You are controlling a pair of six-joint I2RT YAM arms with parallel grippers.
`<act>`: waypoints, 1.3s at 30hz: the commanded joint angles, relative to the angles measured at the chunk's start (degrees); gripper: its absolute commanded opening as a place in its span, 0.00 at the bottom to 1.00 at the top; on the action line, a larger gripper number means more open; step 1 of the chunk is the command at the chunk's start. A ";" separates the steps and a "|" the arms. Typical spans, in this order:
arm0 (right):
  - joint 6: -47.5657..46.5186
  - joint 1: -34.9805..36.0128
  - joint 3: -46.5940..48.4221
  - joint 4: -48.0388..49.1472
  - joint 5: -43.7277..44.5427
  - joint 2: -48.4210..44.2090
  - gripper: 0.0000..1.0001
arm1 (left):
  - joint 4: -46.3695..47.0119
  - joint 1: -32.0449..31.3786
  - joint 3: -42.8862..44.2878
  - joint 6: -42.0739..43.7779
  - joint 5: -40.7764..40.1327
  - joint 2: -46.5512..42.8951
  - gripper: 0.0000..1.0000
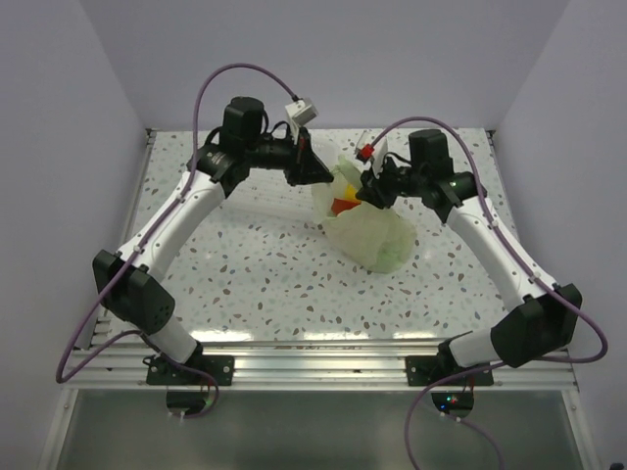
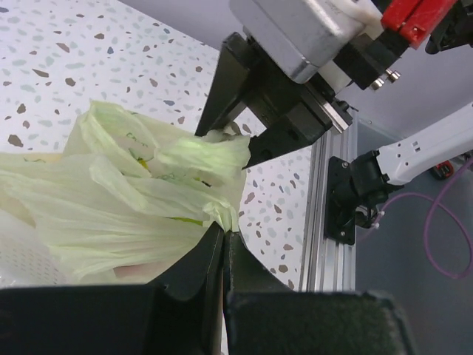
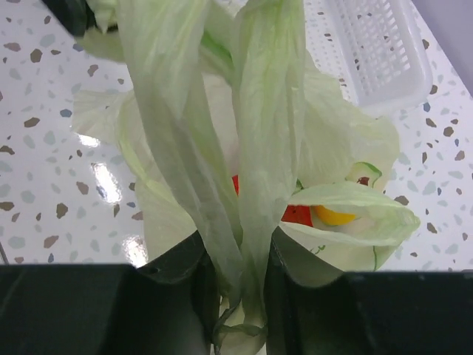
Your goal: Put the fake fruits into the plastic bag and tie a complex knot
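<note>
The pale green plastic bag (image 1: pixel 374 238) stands mid-table, its mouth pulled up between both arms. Red-orange fake fruits (image 1: pixel 343 206) show through the opening; in the right wrist view a red piece (image 3: pixel 297 214) and a yellow piece (image 3: pixel 334 216) lie inside. My left gripper (image 2: pixel 224 235) is shut on a bunched edge of the bag (image 2: pixel 111 207). My right gripper (image 3: pixel 235 266) has two long handle strips (image 3: pixel 259 148) running down between its fingers, which are closing on them from both sides. From above, the left gripper (image 1: pixel 315 174) and right gripper (image 1: pixel 370 193) flank the bag's top. No knot shows.
A white plastic basket (image 3: pixel 377 52) lies on the speckled table beyond the bag. The aluminium rail at the table's near edge (image 2: pixel 329 244) and the right arm's base (image 2: pixel 355 192) show in the left wrist view. White walls close the table on three sides.
</note>
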 commanded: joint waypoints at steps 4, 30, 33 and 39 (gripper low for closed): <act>-9.50 -1.46 5.44 -9.43 -8.87 -4.15 0.20 | 9.58 2.90 -3.78 -5.89 -1.47 -9.96 0.00; 5.91 3.29 4.21 -6.24 -19.34 5.78 0.00 | 36.03 -1.85 -8.69 -21.80 -10.27 -4.78 0.00; 11.80 2.85 5.26 -4.99 -19.95 8.14 0.00 | 36.49 -2.20 -11.25 -23.29 -8.94 -5.92 0.00; 18.40 0.39 5.70 -2.01 -22.94 8.68 0.00 | 40.87 -2.11 -20.03 -25.66 -7.81 -10.58 0.00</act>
